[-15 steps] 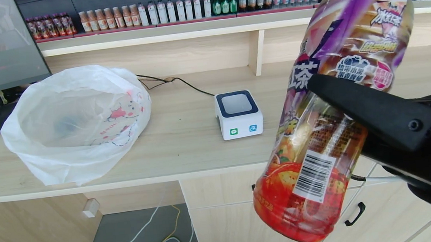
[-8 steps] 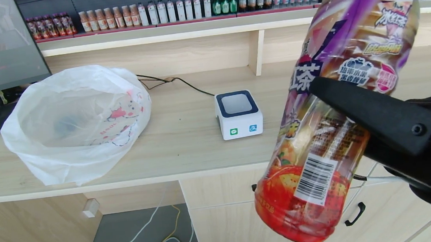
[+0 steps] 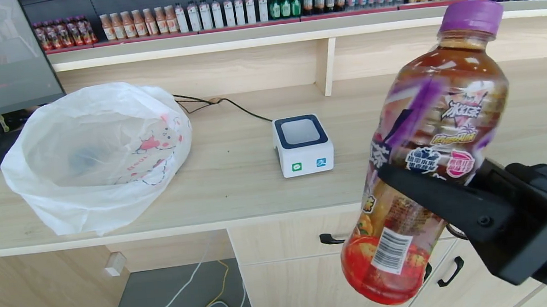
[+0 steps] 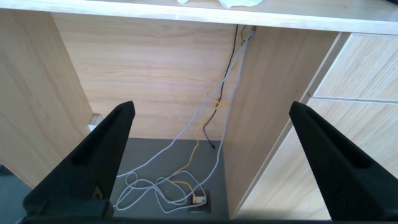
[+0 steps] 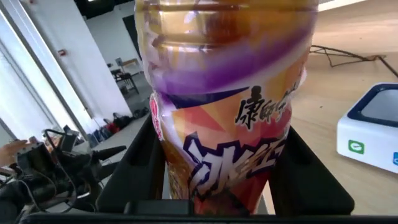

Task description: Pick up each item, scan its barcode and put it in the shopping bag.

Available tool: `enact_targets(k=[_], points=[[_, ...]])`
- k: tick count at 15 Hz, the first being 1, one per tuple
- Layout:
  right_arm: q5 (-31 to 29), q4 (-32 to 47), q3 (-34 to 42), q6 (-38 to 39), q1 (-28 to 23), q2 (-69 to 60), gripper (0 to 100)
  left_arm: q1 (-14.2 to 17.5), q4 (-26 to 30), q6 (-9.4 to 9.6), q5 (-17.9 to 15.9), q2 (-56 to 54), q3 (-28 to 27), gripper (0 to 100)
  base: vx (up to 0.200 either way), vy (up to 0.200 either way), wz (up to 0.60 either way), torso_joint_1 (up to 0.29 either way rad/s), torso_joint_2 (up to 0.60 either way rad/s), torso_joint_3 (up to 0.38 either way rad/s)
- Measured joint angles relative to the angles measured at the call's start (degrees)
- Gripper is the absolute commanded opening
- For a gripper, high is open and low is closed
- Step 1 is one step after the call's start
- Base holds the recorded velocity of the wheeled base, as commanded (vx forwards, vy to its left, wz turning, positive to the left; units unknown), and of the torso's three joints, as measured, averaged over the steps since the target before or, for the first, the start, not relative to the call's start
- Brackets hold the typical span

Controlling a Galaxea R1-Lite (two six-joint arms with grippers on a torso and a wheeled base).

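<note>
At four o'clock from the scanner (image 3: 302,144), the right pincer (image 3: 419,182) clamps a tilted tea bottle (image 3: 442,107); its barcode (image 3: 389,251), turned away from the reader, may go unread.

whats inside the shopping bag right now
Through the thin white plastic of the shopping bag a dim bluish-grey shape shows low inside. The plastic blurs it, so what it is cannot be told. The bottle is outside, held in the right hand.

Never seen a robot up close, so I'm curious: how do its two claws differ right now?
The right gripper is shut on a tea bottle; the left gripper is open and empty. The right is raised to the counter, the left hangs lower, facing floor cables. Both have black fingers.
</note>
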Motion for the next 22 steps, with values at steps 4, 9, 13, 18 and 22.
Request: enact_targets(k=[4,9,13,18,22], points=[[-6.4,0.1,0.5,-6.9,-7.2,0.0,0,0.0,0.0,0.00,0.0,0.0,0.0,100,0.000,0.000,0.00,0.000,0.00,0.000],[-15.1,0.1,1.1,-19.1,-10.5,-1.7,0,0.0,0.0,0.02,0.0,0.0,0.0,100,0.000,0.000,0.00,0.000,0.00,0.000],[-24.1,0.1,2.4,-24.4,-10.6,-2.9,0,0.0,0.0,0.02,0.0,0.0,0.0,100,0.000,0.000,0.00,0.000,0.00,0.000],[-31.4,-0.4,0.0,-26.1,-10.9,-2.5,0,0.0,0.0,0.00,0.0,0.0,0.0,100,0.000,0.000,0.00,0.000,0.00,0.000],[-31.5,-1.3,-1.8,-26.2,-11.7,-1.4,0,0.0,0.0,0.00,0.0,0.0,0.0,100,0.000,0.000,0.00,0.000,0.00,0.000]])
